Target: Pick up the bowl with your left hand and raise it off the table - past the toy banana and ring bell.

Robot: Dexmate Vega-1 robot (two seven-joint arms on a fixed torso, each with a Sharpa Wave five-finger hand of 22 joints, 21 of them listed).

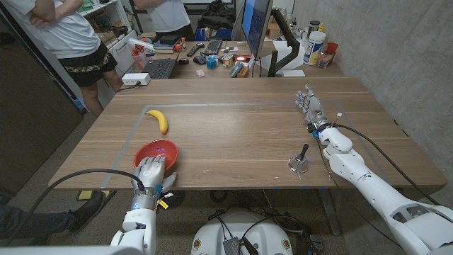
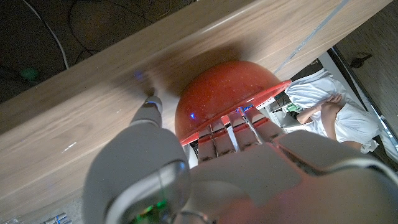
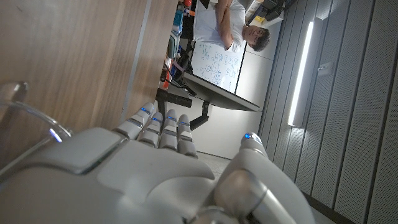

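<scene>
Here red bowl on table, left hand gripping near rim, contents unclear

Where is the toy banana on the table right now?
In the head view the toy banana lies on the table's left half, just beyond the red bowl that the left hand is reaching, far from the ring bell.

Your arms are smooth white shells with black cables looped alongside. Left hand and right hand are grey and segmented — small blue lights glow at the fingertips, yellow tags at the left wrist.
</scene>
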